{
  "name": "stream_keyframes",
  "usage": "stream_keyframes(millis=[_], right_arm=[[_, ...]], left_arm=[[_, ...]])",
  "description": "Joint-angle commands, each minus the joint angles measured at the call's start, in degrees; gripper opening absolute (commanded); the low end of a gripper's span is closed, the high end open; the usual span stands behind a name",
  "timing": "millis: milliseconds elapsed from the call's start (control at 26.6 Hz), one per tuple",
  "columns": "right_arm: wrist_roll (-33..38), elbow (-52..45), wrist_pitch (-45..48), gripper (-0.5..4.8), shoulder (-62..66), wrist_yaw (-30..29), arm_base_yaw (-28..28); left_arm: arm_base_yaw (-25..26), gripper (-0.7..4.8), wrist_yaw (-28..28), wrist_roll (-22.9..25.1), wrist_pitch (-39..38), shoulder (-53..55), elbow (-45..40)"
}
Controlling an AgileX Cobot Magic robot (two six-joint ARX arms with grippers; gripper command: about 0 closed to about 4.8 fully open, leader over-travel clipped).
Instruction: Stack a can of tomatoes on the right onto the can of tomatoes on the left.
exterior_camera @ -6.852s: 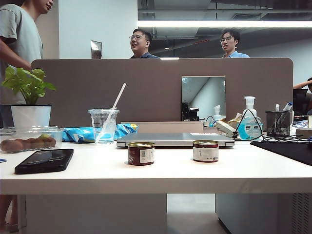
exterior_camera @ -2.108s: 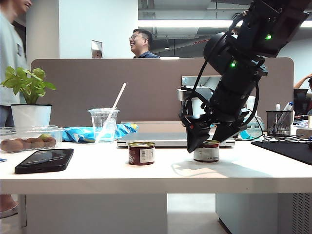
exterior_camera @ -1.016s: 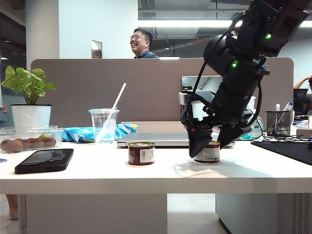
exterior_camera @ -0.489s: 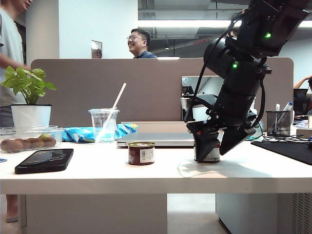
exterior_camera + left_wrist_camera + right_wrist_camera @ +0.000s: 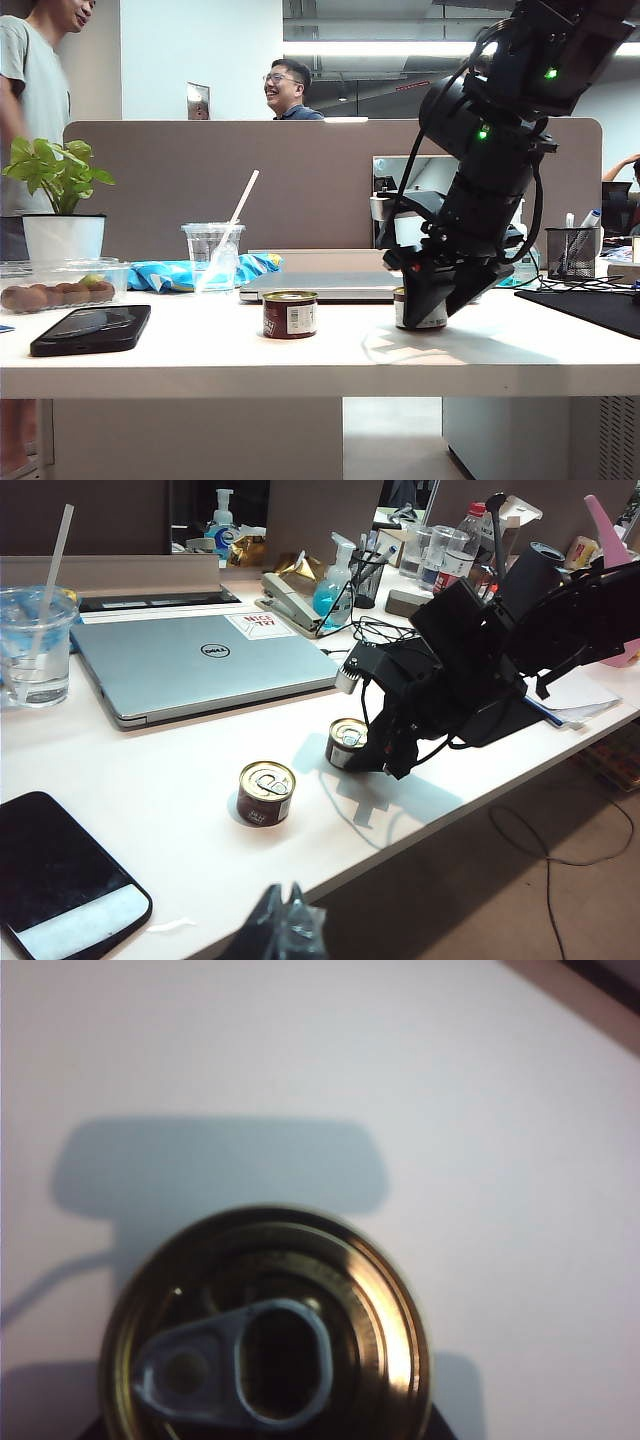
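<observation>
Black right gripper (image 5: 437,300) at right can (image 5: 415,308), centre-right, grip unclear | left can (image 5: 290,313) stands apart, centre | left gripper (image 5: 283,927) raised over table, shut and empty

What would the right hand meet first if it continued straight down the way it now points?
The right hand would meet the white-labelled metal tomato can on the white table; the can lies directly below it between the fingers.

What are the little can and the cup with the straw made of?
The right can looks like metal: its lid shines gold and has a silvery pull ring. The right gripper stands around it.

The cup looks like clear plastic, since you can see through it. Its straw is white, probably plastic.
</observation>
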Motion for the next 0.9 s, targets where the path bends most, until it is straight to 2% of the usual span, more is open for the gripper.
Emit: stream_keyframes(millis=[38, 151, 452, 791, 904], right_arm=[[0.5, 0.2, 0.6, 1.98, -1.7, -3.6, 0.2], [0.5, 0.2, 1.9, 1.98, -3.9, -3.6, 0.5], [2.5, 0.2, 5.1, 2.11, -6.5, -11.3, 2.6], [2.5, 0.2, 12.2, 2.11, -6.4, -10.8, 9.7], [2.5, 2.0, 11.5, 2.11, -5.7, -8.4, 10.9]], left_arm=[[0.1, -0.02, 0.3, 0.0, 0.6, 0.0, 0.2], [0.1, -0.02, 0.3, 0.0, 0.6, 0.0, 0.2], [0.1, -0.02, 0.3, 0.0, 0.6, 0.0, 0.2], [0.1, -0.02, 0.3, 0.0, 0.6, 0.0, 0.2], [0.1, -0.02, 0.3, 0.0, 0.6, 0.0, 0.2]])
